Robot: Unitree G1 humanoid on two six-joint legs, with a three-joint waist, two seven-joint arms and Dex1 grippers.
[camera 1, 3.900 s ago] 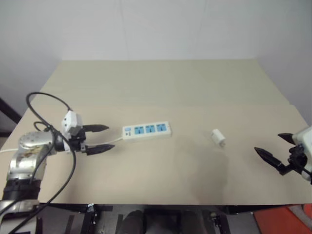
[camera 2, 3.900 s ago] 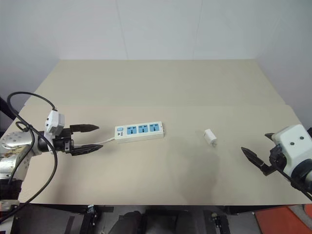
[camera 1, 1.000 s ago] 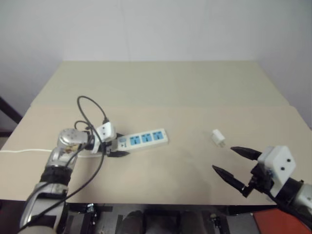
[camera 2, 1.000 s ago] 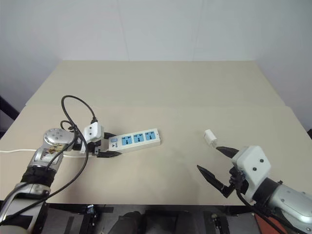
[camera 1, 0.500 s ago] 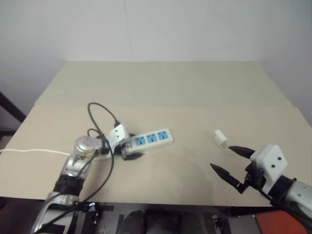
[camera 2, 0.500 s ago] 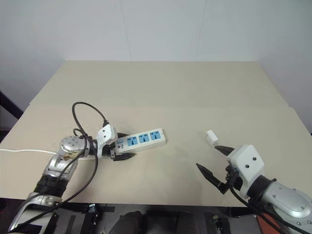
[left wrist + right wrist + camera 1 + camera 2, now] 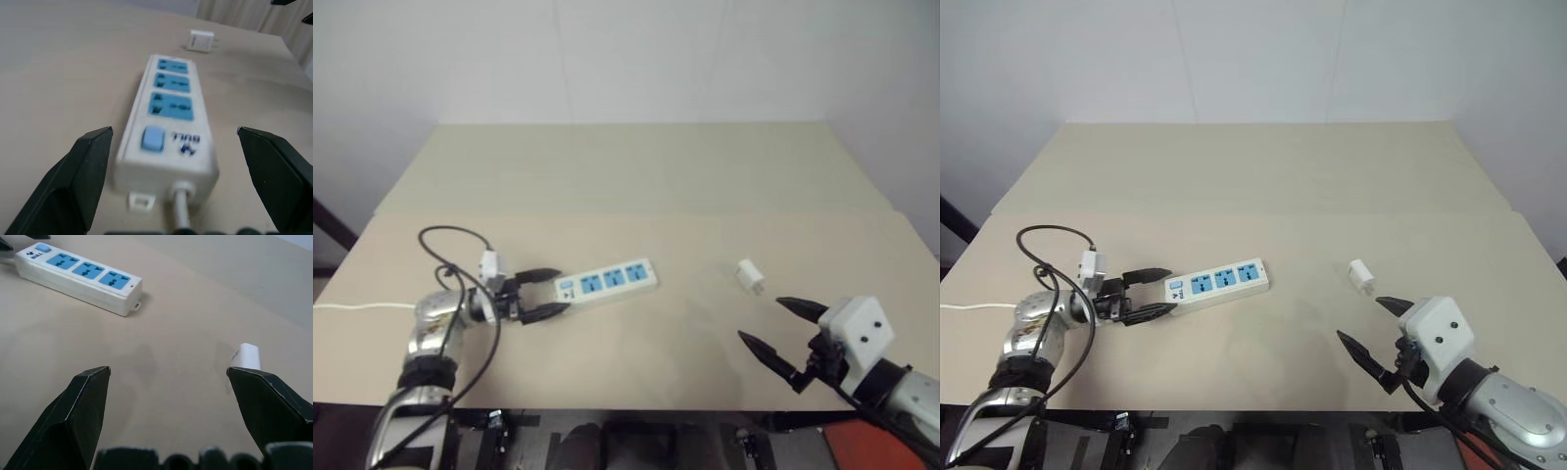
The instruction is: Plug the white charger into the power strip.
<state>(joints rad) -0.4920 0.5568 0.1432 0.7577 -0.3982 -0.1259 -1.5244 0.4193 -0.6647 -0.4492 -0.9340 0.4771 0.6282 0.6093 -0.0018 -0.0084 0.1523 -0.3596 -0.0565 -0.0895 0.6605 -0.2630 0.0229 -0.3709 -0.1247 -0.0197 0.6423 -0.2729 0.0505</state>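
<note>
You have one power strip [image 7: 606, 281] and one white charger [image 7: 751, 277]. Your left gripper [image 7: 544, 294] lies level, fingers wide apart at the strip's switch end. Your right gripper [image 7: 781, 327] gapes empty near the charger.

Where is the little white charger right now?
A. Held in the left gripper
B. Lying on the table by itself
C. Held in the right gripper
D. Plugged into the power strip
B, the charger lies on the table, apart from the power strip, and both the left gripper and right gripper are open and empty.
</note>
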